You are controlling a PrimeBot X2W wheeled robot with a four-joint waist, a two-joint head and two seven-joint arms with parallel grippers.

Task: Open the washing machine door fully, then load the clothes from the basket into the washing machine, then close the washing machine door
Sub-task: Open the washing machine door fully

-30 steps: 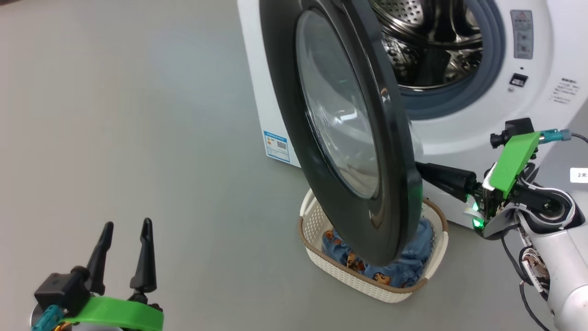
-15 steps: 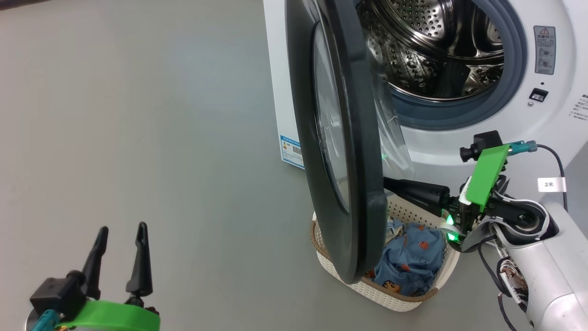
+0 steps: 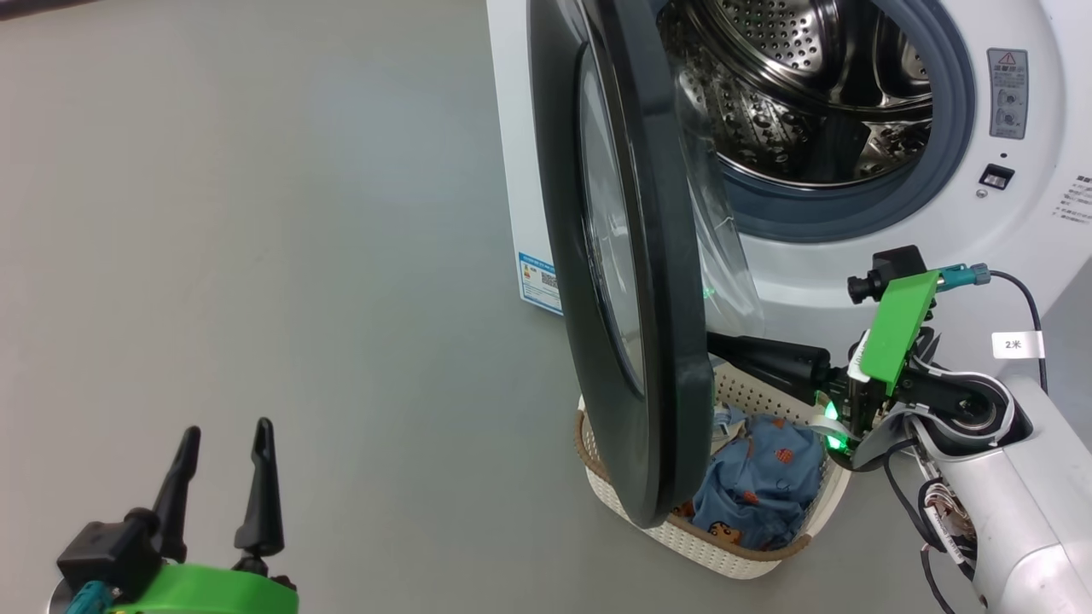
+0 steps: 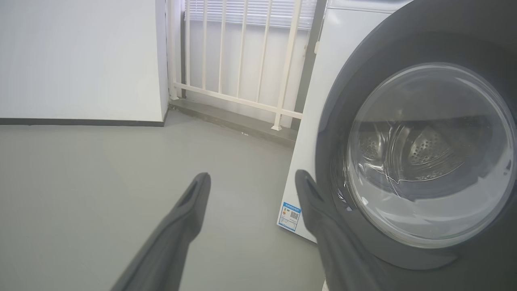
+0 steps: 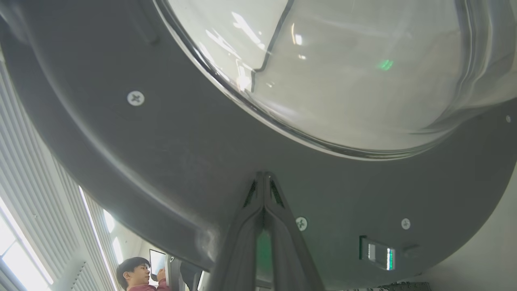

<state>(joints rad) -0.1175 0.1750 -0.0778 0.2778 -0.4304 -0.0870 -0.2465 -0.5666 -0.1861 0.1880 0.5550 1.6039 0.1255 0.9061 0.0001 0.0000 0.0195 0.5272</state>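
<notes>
The right gripper [image 3: 718, 343], two long dark fingers on a pale arm with a green bracket, is clenched shut with nothing between its fingers. In the right wrist view its joined tips [image 5: 263, 175] appear to press on the dark inner face of the large round glossy black washing machine door [image 5: 161, 161], just below the bulging clear glass bowl.

In the head view the door [image 3: 670, 256] stands nearly edge-on, swung well out from the big white boxy front-loading washing machine [image 3: 853, 256]. Behind it the perforated steel drum [image 3: 793, 85] and grey-blue rubber gasket [image 3: 853, 209] are exposed.

Under the door's lower edge, on the grey floor [image 3: 299, 256] just in front of the machine, sits the small cream-white perforated plastic basket [image 3: 682, 537] with a brown woven-look rim. The door hides part of it. Inside lie the crumpled light blue clothes [image 3: 759, 486] printed with small orange-brown figures.

The left gripper [image 3: 227, 429] hovers at the lower left, well apart from the machine, its fingers spread and empty. In its wrist view the gripper [image 4: 252, 176] points toward the machine's corner, where a small blue label [image 4: 290, 214] sits beside the door's outer face [image 4: 335, 121].

A person [image 5: 135, 275] shows at the bottom of the right wrist view.
</notes>
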